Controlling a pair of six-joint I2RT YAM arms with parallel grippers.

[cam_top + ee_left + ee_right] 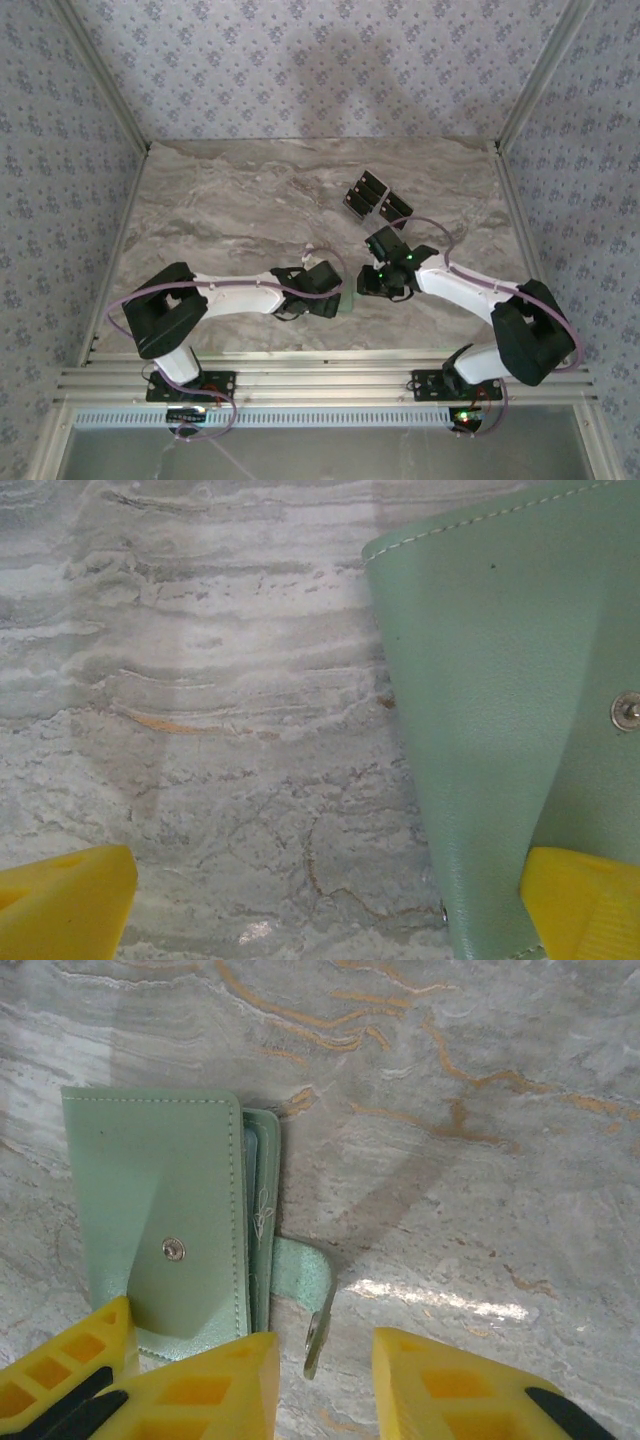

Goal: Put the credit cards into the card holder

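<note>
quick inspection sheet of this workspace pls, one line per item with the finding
surface: grey-beige veined marble-look tabletop, no spills seen
job's things: small glossy black rectangular credit cards grouped just right of centre; flat pale green stitched card holder folded, snap strap undone
clutter: nothing seen
hands: left hand wide open, one finger at the holder's edge; right hand open, strap tip between its fingers
cables: lavender cables looped along both arms
surroundings: floral-patterned walls, aluminium rails at near edge
</note>
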